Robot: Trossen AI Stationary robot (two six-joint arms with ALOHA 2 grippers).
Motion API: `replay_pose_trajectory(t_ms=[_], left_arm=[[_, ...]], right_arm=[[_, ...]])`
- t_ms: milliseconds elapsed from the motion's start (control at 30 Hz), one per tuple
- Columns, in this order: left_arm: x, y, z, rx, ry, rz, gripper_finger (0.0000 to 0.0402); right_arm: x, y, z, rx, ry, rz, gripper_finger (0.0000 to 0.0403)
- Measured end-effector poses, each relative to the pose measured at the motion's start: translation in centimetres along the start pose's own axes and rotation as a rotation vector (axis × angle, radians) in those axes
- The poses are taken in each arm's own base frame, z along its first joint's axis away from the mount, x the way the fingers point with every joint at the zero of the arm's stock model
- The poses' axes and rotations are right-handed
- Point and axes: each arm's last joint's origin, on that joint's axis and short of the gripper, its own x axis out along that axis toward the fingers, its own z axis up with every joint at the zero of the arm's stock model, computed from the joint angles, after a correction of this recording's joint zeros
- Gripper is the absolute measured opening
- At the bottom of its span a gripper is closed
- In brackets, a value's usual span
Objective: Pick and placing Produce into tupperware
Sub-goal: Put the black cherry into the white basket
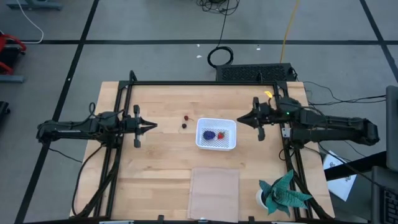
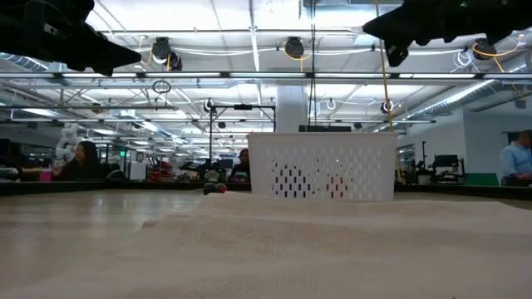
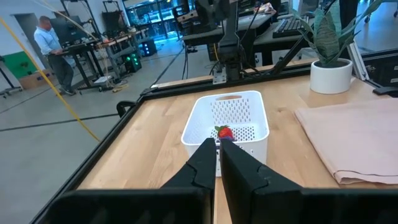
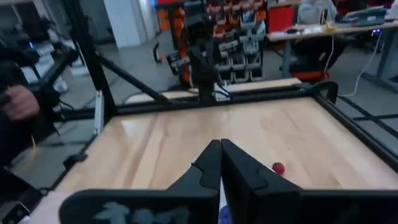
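The tabletop [image 1: 155, 162] carried everything you needed within easy reach of both arms. The tupperware [image 1: 216, 134] sat near its middle, already holding the purple-blue bunch [image 1: 210, 134] and the red strawberry piece [image 1: 220, 134]. Two small berries [image 1: 185, 121] lay on the bare wood just beside the container, on the side facing the left arm — one red, one darker.

Your left end effector [image 1: 151, 126] hovered above the wood, fingers pressed together and holding nothing, pointed toward the berries. Your right end effector [image 1: 244, 118] hung near the container's far side, likewise closed and empty.

By my reading, the step in hand was picking up one of those berries, and the left arm was better placed for it. You would have needed to spread the fingers first, come straight down over a single berry, and close gently — they look small and round enough to roll away from a glancing touch.
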Motion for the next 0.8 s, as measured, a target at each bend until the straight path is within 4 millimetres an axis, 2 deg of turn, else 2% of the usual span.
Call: replay_pose_trajectory(t_ms=[133, 300, 800], left_arm=[[0.0, 0.0, 0.0, -0.001, 0.000, 0.000, 0.0026], [0.0, 0.0, 0.0, -0.001, 0.000, 0.000, 0.0026], [0.0, 0.0, 0.0, -0.001, 0.000, 0.000, 0.0026]], right_arm=[[-1.3, -0.1, -1.3, 0.040, -0.055, -0.095, 0.0000], [-2.2, 0.0, -2.5, 0.057, -0.052, -0.129, 0.0000], [-2.4, -0.1, -3.9, 0.068, 0.070, -0.145, 0.0000]])
